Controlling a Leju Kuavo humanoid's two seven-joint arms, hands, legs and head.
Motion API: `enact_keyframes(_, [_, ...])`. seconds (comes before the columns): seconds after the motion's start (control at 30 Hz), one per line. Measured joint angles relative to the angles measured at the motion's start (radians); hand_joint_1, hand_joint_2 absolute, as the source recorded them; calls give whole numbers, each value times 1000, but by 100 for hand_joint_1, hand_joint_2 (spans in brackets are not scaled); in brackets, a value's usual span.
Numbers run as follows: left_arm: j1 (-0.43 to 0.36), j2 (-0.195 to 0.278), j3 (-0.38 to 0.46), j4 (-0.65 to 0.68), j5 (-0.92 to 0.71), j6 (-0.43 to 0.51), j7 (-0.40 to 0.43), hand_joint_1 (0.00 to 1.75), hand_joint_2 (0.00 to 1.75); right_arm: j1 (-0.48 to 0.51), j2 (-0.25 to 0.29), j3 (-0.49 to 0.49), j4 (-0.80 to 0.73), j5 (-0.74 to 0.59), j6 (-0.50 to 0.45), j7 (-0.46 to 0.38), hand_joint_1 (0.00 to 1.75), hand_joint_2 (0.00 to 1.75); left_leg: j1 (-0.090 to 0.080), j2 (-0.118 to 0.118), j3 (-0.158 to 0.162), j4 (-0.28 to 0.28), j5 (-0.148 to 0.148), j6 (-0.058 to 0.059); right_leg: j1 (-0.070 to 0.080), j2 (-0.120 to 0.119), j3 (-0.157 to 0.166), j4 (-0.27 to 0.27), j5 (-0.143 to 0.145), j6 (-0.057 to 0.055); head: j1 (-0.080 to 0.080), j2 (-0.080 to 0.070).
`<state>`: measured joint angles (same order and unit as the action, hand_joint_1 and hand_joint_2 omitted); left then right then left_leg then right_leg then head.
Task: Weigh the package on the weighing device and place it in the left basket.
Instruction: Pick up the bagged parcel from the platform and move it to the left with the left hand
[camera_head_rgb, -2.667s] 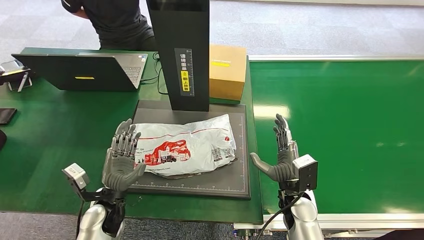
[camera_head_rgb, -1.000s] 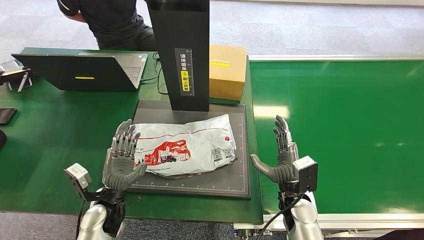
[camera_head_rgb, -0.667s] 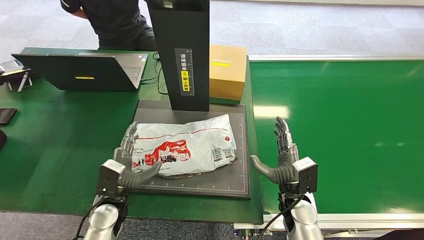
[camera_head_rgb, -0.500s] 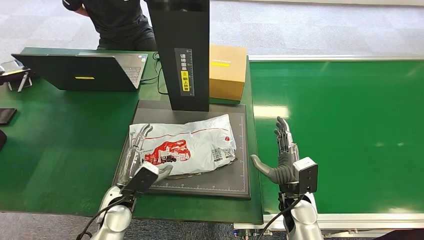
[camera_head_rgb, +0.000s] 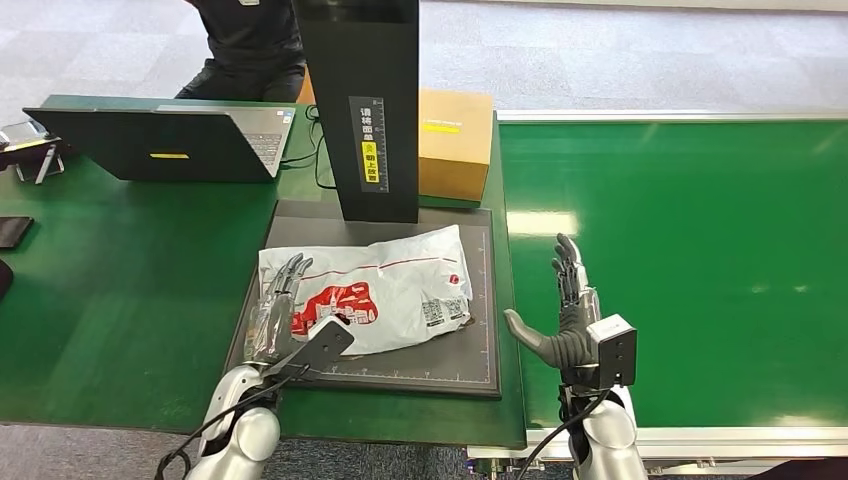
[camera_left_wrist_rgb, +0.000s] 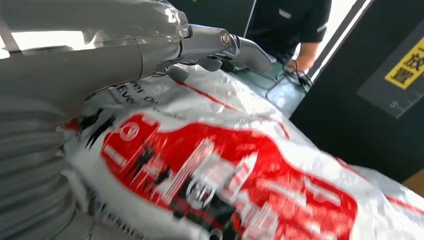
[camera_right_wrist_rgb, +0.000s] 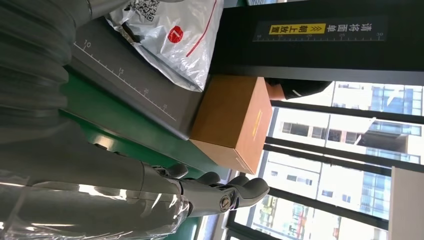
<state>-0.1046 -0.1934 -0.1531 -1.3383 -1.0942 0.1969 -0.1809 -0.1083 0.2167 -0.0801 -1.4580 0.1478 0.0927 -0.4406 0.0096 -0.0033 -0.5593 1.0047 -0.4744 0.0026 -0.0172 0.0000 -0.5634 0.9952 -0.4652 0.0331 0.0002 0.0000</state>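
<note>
Head view: the left hand (camera_head_rgb: 277, 305) has turned from a raised, palm-forward pose beside the weighing platform (camera_head_rgb: 385, 365) to lie along the left edge of the white-and-red courier bag (camera_head_rgb: 370, 290), fingers stretched and slightly apart against the plastic, nothing gripped yet. That reads as the start of lifting the bag off the platform, so weighing is probably finished. The right hand (camera_head_rgb: 565, 310) is unchanged, upright with fingers spread, off the platform's right edge over the green conveyor belt (camera_head_rgb: 700, 250). The bag lies flat on the platform in front of the black scanner column (camera_head_rgb: 362, 110). Left of the platform the green table is open up to the laptop (camera_head_rgb: 160, 140); no basket is visible.

Left wrist view: fingers (camera_left_wrist_rgb: 225, 45) lie extended over the bag's printed face.

Right wrist view: fingers (camera_right_wrist_rgb: 225, 192) extended, holding nothing; a cardboard box (camera_right_wrist_rgb: 235, 120) stands beyond the platform's far corner.
</note>
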Motion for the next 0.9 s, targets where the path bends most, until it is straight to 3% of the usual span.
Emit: enact_keyframes(0.9, [0, 0, 18, 23, 70, -24, -64, 175, 175, 3, 6, 0, 7, 1, -5, -1, 0, 175, 0, 0, 0, 0, 0, 0, 0, 0, 0, 0, 0, 0, 0, 0])
